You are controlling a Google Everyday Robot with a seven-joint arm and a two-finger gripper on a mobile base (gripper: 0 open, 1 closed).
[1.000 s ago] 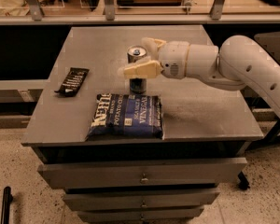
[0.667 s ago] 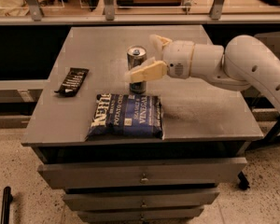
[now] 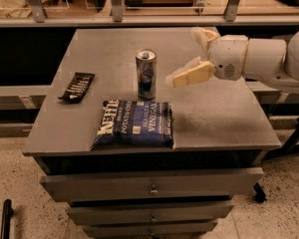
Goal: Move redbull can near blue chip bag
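Note:
The redbull can stands upright on the grey table, just behind the top edge of the blue chip bag, which lies flat near the front edge. My gripper is open and empty, to the right of the can and clear of it. One cream finger points left toward the can, the other sits higher and farther back.
A narrow black packet lies on the table's left side. Drawers sit below the tabletop. A rail with posts runs behind the table.
My gripper has drawn back to the right. The can now stands free behind the bag.

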